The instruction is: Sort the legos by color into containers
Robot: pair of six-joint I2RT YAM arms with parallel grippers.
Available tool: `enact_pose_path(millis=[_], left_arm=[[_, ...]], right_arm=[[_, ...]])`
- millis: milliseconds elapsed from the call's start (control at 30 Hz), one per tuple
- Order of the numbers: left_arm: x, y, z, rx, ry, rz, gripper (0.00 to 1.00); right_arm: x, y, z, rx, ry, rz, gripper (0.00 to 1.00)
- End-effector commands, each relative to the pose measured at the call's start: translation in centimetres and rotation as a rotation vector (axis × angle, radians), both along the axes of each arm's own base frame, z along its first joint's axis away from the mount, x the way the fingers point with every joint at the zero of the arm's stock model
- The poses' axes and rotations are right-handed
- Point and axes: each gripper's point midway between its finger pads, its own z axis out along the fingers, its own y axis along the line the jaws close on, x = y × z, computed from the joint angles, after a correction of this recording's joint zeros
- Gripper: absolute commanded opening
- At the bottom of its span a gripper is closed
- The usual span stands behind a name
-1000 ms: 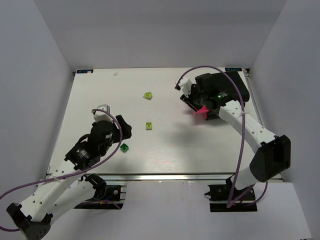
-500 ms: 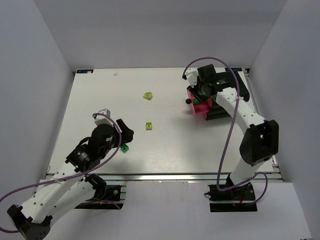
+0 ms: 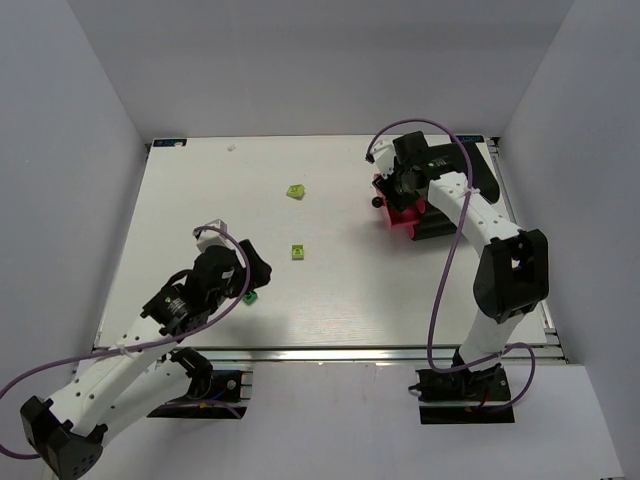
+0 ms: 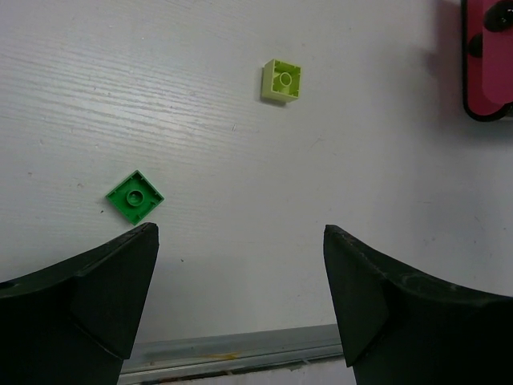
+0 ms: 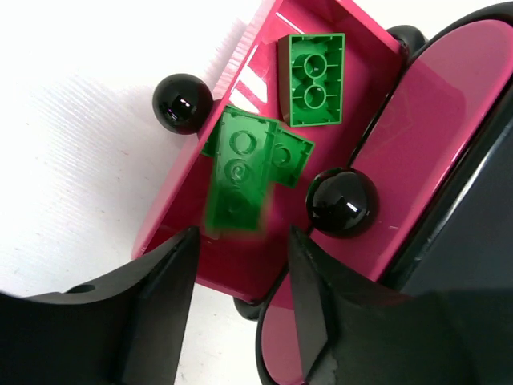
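White walls box in a white worktop [image 3: 180,200]. The left pincer [image 4: 240,234] hangs over it, spread wide and empty. A bright green brick [image 4: 135,196] lies just beyond one finger and a lime brick [image 4: 281,81] lies farther out. The right pincer [image 5: 240,250] is above the open magenta drawer [image 5: 365,88], fingers parted and gripping nothing. A blurred green brick [image 5: 236,180] shows just past its tips, over the drawer's inside, near a two-stud green brick [image 5: 311,79].

Robotics lab: white-walled enclosure [image 3: 330,70] around white table [image 3: 190,200].
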Motion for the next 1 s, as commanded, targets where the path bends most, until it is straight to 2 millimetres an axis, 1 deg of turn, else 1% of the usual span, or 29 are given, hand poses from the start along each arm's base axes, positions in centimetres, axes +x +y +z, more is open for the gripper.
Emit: enact_pose_path(millis=[0,167,233,267,300,333,367,400,433,467,500,533,567,600,633,667,700,733,767,833,867,900,967], left_arm=[[-0.2,0.0,-0.9,-0.007,0.035,0.015,0.93],[0.0,-0.1,-1.4,-0.006,0.055,0.034,0.94],[0.2,-0.1,-1.8,0.001,0.079,0.05,0.94],[0.2,-0.1,-2.1,0.008,0.094,0.057,0.93],[0.2,0.0,-2.3,0.011,0.106,0.067,0.92],[0.2,0.0,-2.9,0.028,0.129,0.07,0.91],[0.2,-0.1,-3.2,0.028,0.138,0.073,0.89],[0.4,0.1,-3.6,0.034,0.146,0.084,0.84],[0.5,0.0,-4.1,0.042,0.162,0.089,0.8],[0.4,0.0,-4.6,0.048,0.174,0.09,0.75],[0.5,-0.1,-4.9,0.049,0.181,0.091,0.7],[0.6,-0.1,-5.1,0.053,0.187,0.099,0.59],[0.8,-0.1,-5.6,0.071,0.203,0.103,0.54],[0.8,0.0,-5.9,0.085,0.217,0.108,0.52],[0.9,0.4,-6.2,0.111,0.225,0.131,0.5],[0.9,1.1,-7.1,0.144,0.266,0.165,0.5],[0.7,1.5,-7.3,0.163,0.3,0.2,0.51],[0.7,1.8,-7.6,0.185,0.318,0.225,0.65],[0.7,2.1,-8.3,0.195,0.355,0.259,0.71],[0.5,2.3,-8.8,0.191,0.381,0.275,0.74],[0.4,2.0,-8.9,0.171,0.389,0.274,0.8],[0.5,2.1,-9.3,0.161,0.392,0.284,0.84],[0.6,2.3,-9.7,0.153,0.395,0.295,0.87]], right_arm=[[0.6,-0.2,1.3,0.024,-0.022,-0.024,0.54],[0.3,0.2,2.2,0.057,-0.039,-0.013,0.54],[-0.1,0.3,3.2,0.074,-0.047,-0.007,0.51],[-0.4,0.4,3.8,0.088,-0.05,-0.007,0.44],[-0.9,0.8,4.4,0.119,-0.049,0.013,0.38],[-1.8,1.5,6.0,0.168,-0.072,0.037,0.34],[-2.5,2.2,6.9,0.217,-0.085,0.071,0.15],[-3.8,2.5,9.5,0.268,-0.145,0.107,0.01],[-3.8,3.2,11.1,0.328,-0.211,0.132,0.0],[-6.0,4.4,9.5,0.404,-0.167,0.194,0.0],[-7.1,5.0,9.7,0.474,-0.186,0.225,0.0],[-8.6,5.7,13.3,0.605,-0.297,0.247,0.0],[-11.3,6.6,9.3,0.674,-0.198,0.288,0.43],[-13.1,6.8,10.0,0.722,-0.224,0.339,0.51],[-14.3,7.2,9.3,0.752,-0.194,0.373,0.54],[-15.8,7.5,8.2,0.785,-0.133,0.417,0.58],[-16.5,7.6,8.4,0.795,-0.125,0.438,0.59],[-16.9,7.4,8.4,0.798,-0.115,0.45,0.61],[-17.6,7.6,8.2,0.815,-0.097,0.473,0.66],[-18.3,7.6,8.5,0.833,-0.109,0.51,0.74],[-18.5,7.5,8.6,0.827,-0.114,0.525,0.76],[-18.7,7.5,9.1,0.827,-0.125,0.531,0.77],[-18.7,7.2,9.1,0.822,-0.132,0.523,0.77]])
